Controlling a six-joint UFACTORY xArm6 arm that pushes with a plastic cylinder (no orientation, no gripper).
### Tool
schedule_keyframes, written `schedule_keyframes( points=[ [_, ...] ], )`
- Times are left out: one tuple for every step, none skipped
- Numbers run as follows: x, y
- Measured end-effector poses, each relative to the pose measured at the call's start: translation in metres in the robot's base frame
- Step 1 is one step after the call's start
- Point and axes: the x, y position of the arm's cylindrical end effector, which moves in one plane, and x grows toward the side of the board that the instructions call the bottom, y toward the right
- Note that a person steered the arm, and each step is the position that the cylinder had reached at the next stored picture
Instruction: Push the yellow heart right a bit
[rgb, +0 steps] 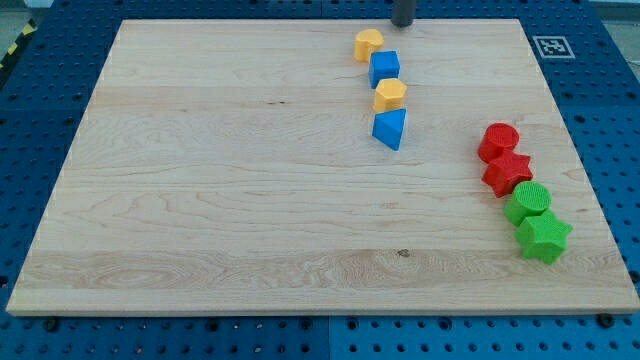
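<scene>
Two yellow blocks (369, 44), two blue, two red, two green.

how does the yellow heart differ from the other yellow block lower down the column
The yellow heart heads the column at the view's top, nearest my tip; the yellow hexagon sits lower, wedged between the blue cube and the blue triangle. The heart has a rounded, lobed outline; the hexagon has flat sides. The heart touches only one block, the hexagon two. Both share the same yellow and similar size.
</scene>
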Motion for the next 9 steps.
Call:
schedule_keyframes(
  points=[
    [0.003, -0.043],
    [0.016, -0.087],
    [0.018, -0.088],
    [0.04, -0.088],
    [0.053, -0.088],
    [0.053, -0.086],
    [0.053, -0.082],
    [0.053, -0.078],
    [0.053, -0.072]
  ],
)
